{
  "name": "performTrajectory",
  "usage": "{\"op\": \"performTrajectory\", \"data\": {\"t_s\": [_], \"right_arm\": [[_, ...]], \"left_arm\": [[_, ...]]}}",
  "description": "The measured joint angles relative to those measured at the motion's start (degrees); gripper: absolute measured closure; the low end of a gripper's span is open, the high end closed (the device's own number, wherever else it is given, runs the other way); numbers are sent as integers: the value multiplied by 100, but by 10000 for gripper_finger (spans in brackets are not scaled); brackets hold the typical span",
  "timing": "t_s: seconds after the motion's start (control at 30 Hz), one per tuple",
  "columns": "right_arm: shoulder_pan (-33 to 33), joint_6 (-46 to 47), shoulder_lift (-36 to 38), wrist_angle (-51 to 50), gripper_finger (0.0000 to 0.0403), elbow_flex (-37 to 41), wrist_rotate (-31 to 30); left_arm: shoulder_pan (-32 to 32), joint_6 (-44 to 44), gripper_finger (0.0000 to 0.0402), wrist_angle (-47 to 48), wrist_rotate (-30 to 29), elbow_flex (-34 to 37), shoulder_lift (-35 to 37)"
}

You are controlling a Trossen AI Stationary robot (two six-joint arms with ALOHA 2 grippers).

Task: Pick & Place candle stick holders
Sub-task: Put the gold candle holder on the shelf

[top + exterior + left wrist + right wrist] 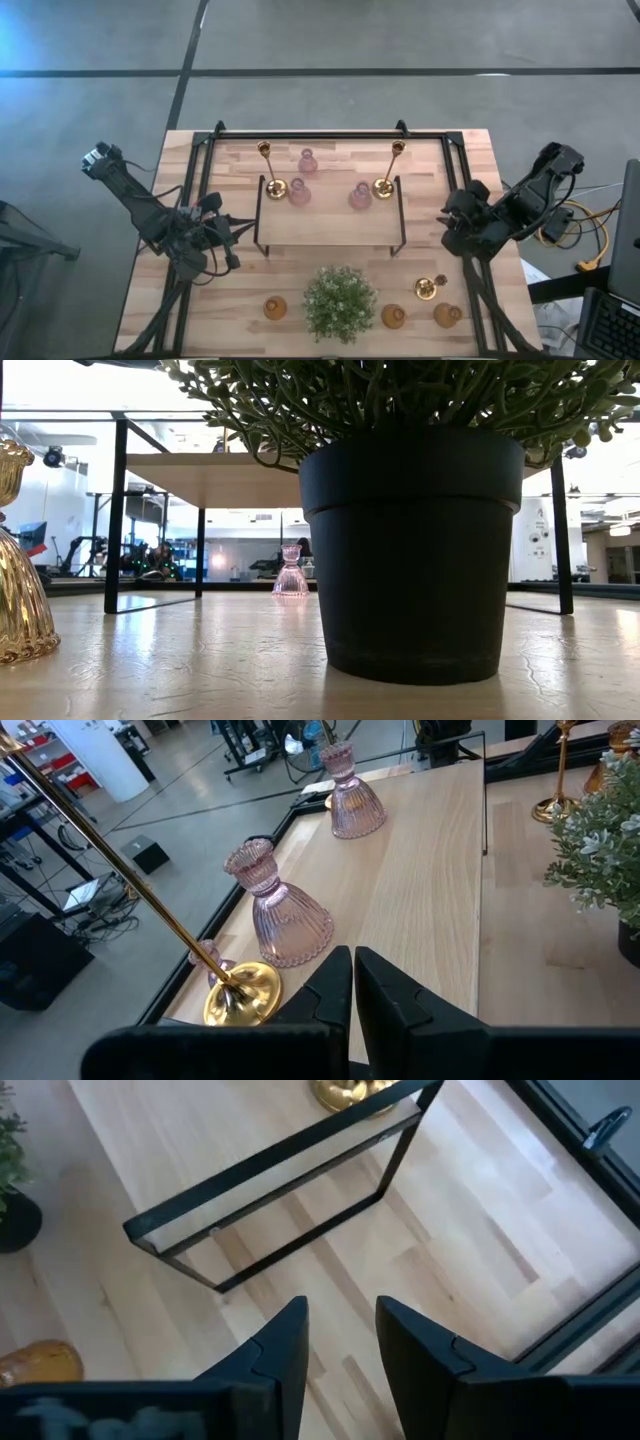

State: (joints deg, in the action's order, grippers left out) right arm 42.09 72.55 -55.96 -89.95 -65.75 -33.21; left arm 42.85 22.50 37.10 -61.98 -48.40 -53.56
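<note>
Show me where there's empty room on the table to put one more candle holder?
Bare wood lies on the shelf's front half, and between the shelf and the plant. The shelf's back is crowded with brass sticks and pink holders; amber holders crowd the front right.

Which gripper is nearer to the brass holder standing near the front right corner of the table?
Right. The right gripper hangs just behind the brass holder; the left gripper is across the table, beyond the plant.

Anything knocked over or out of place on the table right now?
Nothing looks knocked over: a shiny brass candle stick holder stands upright near the table's front right, between two squat amber glass holders. The brass sticks at the raised shelf stand upright.
</note>
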Motion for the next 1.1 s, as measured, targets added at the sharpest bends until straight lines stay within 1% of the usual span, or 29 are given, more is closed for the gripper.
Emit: {"op": "performTrajectory", "data": {"t_s": [0.07,0.2,0.27,0.33,0.4,0.7,0.77,0.87,0.97,1.03,1.1], "right_arm": [[0,49,51,0,294,37,-50],[0,101,80,13,300,47,-476],[0,101,84,12,302,19,-627],[0,102,83,15,303,-25,-681],[0,103,83,28,302,-53,-686],[0,98,72,27,298,-53,-691],[0,92,72,24,301,-53,-691],[0,96,74,24,306,-53,-687],[0,97,74,22,310,-53,-601],[0,97,72,24,309,-53,-553],[0,99,72,24,306,-53,-548]], "left_arm": [[-1,0,381,0,-1,0,0],[-1,2,381,-15,-14,0,0],[-1,-253,381,-197,-340,0,-2],[-9,-454,381,-296,-745,0,0],[-7,-453,381,-298,-909,0,4],[-17,-221,381,-381,-992,0,-22],[-16,-256,381,-367,-872,0,-20],[-15,-493,381,-364,-362,0,4],[-12,-316,381,-353,-193,0,41],[17,-223,381,-96,-106,-22,88],[28,129,381,411,55,-111,159]]}}
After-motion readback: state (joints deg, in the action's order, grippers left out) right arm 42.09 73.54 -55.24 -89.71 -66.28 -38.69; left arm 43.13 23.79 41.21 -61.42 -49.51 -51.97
